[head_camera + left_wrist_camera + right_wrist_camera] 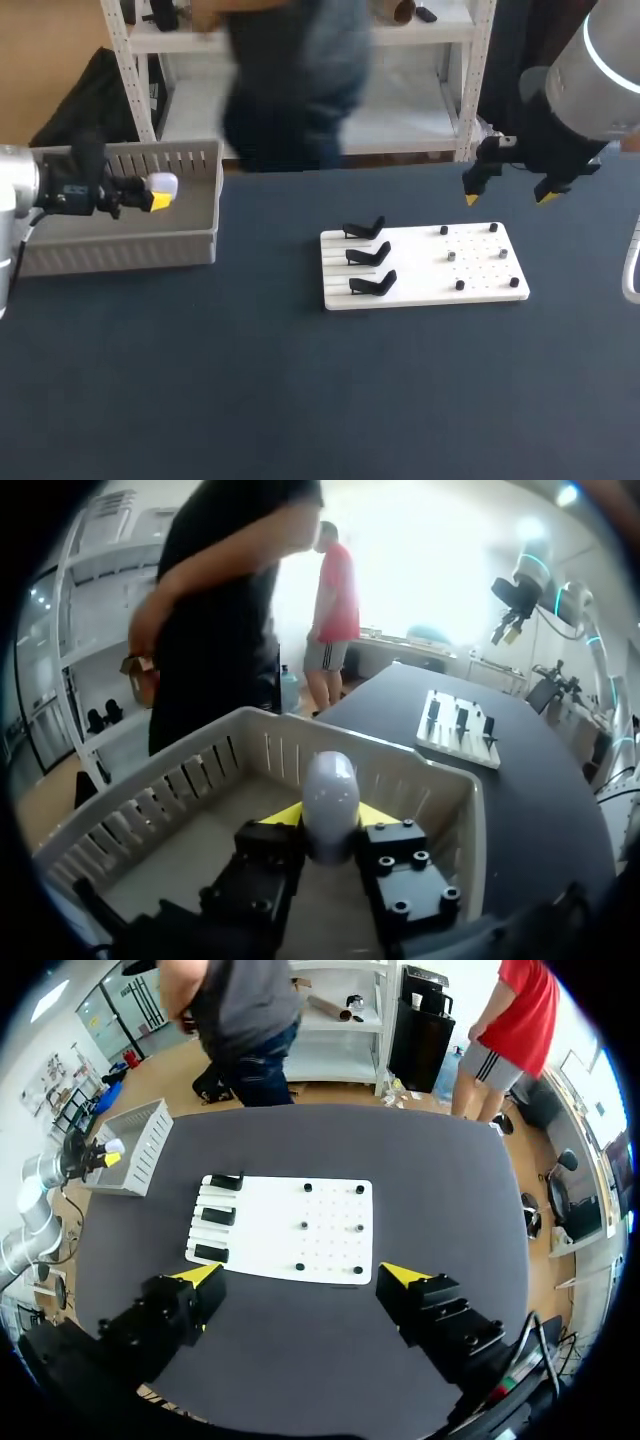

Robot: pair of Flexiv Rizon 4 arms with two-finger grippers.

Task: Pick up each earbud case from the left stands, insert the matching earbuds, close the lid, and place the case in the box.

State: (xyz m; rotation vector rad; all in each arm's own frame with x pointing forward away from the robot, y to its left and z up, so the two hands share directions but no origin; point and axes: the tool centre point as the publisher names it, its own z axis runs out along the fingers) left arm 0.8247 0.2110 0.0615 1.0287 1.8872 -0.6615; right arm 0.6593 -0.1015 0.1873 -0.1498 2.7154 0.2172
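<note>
Three black stands point(368, 257); one white case point(165, 184); one box point(120, 250).

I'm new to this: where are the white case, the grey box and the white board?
case point(330, 798): left wrist view, its rounded white front.
box point(120, 250): head view, its near wall.
board point(420, 270): head view, its bare middle.

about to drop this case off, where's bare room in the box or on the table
The box floor looks bare under the left gripper holding the earbud case. Table is free between box and white board, and all along the near side. Crowded: the board, with three stands and small pegs, right gripper above it.
</note>
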